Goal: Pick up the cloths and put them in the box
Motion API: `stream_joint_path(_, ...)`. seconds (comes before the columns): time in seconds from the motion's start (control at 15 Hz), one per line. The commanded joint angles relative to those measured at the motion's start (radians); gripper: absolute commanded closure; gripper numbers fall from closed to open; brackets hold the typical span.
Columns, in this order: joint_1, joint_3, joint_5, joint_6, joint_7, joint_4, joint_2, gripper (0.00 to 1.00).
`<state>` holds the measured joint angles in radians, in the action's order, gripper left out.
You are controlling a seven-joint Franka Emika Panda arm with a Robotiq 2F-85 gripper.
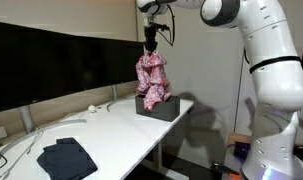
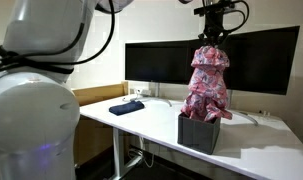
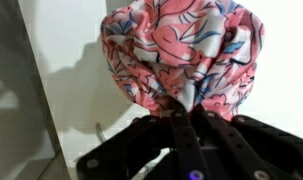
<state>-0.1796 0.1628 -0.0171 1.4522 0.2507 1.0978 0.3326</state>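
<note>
My gripper (image 1: 151,47) is shut on the top of the pink-red floral cloth (image 1: 153,78), which hangs down in a bunch with its lower end inside the dark box (image 1: 159,108). Both exterior views show this; the gripper (image 2: 210,42), the cloth (image 2: 208,88) and the box (image 2: 198,133) stand at one end of the table. In the wrist view the gripper (image 3: 181,112) pinches the cloth (image 3: 181,50), which hides the box below. The dark navy cloth (image 1: 67,157) lies flat on the white table, far from the box, also seen in an exterior view (image 2: 127,107).
The white table (image 1: 111,125) has a thin white cable (image 1: 36,137) along its back. Large black monitors (image 2: 161,63) stand behind it. The box sits close to the table's end edge (image 1: 186,108).
</note>
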Motion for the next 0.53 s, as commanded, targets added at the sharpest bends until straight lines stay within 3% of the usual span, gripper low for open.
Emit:
stream_joint_path(0.0, 0.004, -0.005, -0.001, 0.079, 0.017, 0.128, -0.028, 0.90)
stream_joint_path(0.47, 0.064, 0.001, 0.109, 0.466, -0.057, 0.469, -0.091, 0.91)
